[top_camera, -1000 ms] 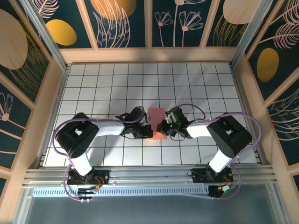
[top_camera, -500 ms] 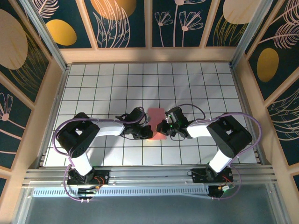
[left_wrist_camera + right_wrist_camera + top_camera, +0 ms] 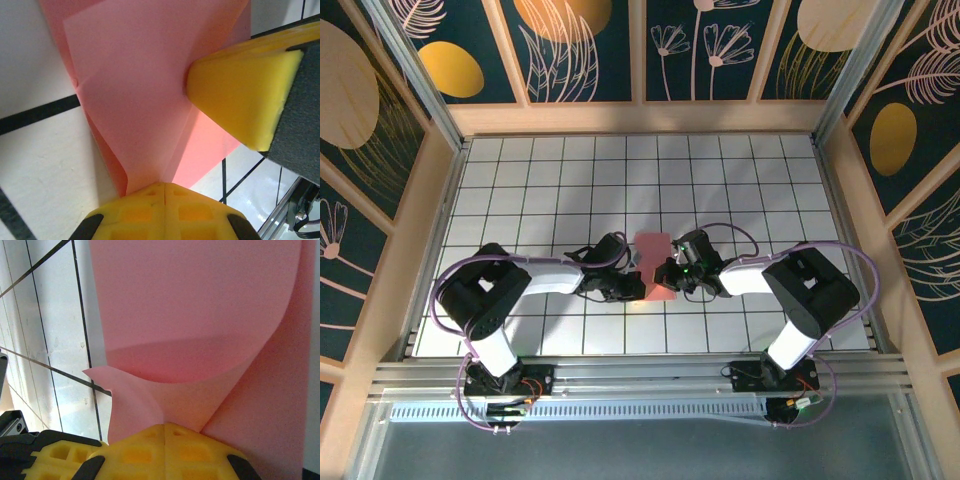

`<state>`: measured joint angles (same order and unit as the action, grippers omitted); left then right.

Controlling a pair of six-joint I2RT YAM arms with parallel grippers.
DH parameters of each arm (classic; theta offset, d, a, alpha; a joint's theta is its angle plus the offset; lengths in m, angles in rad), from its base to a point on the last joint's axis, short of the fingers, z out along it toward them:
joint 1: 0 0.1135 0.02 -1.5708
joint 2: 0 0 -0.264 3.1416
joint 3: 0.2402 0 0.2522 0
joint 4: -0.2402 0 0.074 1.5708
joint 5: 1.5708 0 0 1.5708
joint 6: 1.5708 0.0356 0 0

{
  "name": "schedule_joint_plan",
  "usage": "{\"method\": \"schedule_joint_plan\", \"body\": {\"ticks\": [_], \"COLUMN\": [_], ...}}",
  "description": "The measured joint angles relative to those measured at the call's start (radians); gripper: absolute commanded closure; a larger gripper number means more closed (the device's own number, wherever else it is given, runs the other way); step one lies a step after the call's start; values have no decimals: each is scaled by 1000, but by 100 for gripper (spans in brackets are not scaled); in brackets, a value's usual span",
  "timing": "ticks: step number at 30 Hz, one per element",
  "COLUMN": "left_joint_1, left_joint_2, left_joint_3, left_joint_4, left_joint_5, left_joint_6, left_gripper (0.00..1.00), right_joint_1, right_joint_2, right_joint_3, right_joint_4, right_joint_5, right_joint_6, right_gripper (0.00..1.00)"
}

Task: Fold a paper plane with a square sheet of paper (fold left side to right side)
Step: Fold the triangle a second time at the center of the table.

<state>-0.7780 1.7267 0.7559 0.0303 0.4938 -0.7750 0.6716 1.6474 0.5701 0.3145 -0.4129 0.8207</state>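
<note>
No text to read: the square sheet of paper (image 3: 655,250) is plain, the tiled table (image 3: 540,190) and wall panels (image 3: 580,50) carry no lettering.

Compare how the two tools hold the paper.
Left tool pinches bent, gaping layers of the paper; right tool pinches where it curls unpressed. Left tool reaches from the paper's left, right tool from its right. Both are shut on it.
</note>
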Motion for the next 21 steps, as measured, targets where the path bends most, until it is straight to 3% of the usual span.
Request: {"method": "schedule_joint_plan", "body": {"ticks": [12, 21], "left_joint_1": [-3, 4], "left_joint_2": [-125, -125], "left_joint_3": [-62, 31], "left_joint_4": [-50, -50], "left_joint_5": [12, 25], "left_joint_6": [-6, -10], "left_gripper": [100, 100], "right_joint_1": [1, 1], "right_joint_2": [0, 0], "right_joint_3": [1, 1], "right_joint_4": [-1, -3], "right_joint_5": [0, 0], "right_joint_6": [0, -3], "right_gripper": [100, 100]}}
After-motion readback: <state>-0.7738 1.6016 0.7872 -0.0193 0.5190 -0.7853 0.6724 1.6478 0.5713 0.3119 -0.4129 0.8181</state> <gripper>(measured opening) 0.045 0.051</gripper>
